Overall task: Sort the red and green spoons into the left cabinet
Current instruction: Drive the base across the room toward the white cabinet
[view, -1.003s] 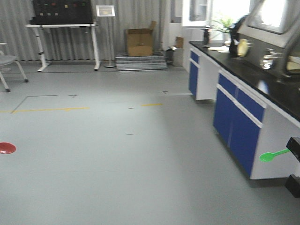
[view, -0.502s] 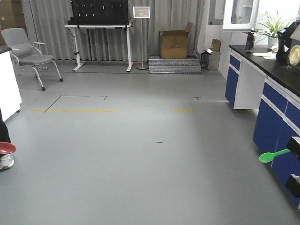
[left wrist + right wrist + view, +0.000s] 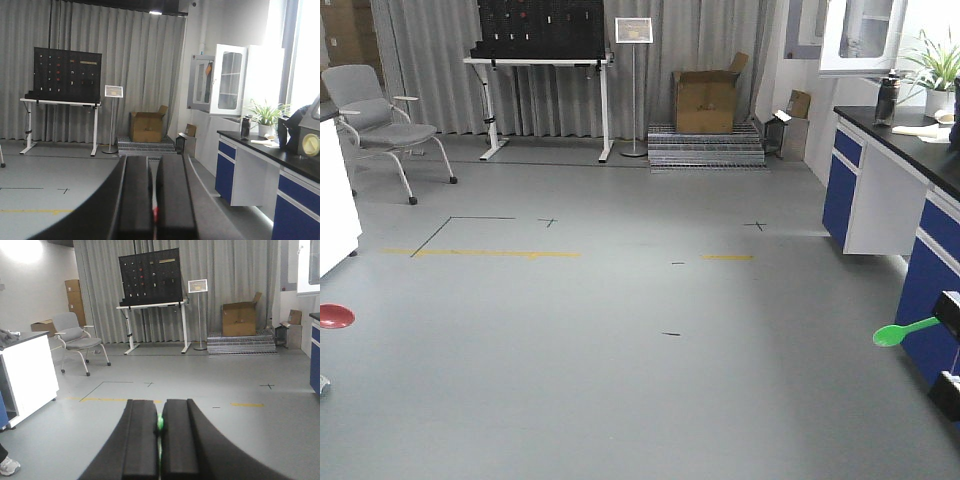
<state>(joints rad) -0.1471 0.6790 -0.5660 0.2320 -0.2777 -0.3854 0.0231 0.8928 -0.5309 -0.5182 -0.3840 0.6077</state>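
Grey floor [image 3: 620, 400]: yellow tape [image 3: 485, 253], office chair [image 3: 380, 120], table [image 3: 540, 63].

Laboratory: black-topped blue bench [image 3: 841, 195], glass-fronted wall cabinet [image 3: 227, 80]

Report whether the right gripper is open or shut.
Shut on the green spoon: the right gripper has its fingers pressed together with green pinched between them.

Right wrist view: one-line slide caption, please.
Right gripper shut on the green spoon, with a pegboard stand and grey chair ahead.
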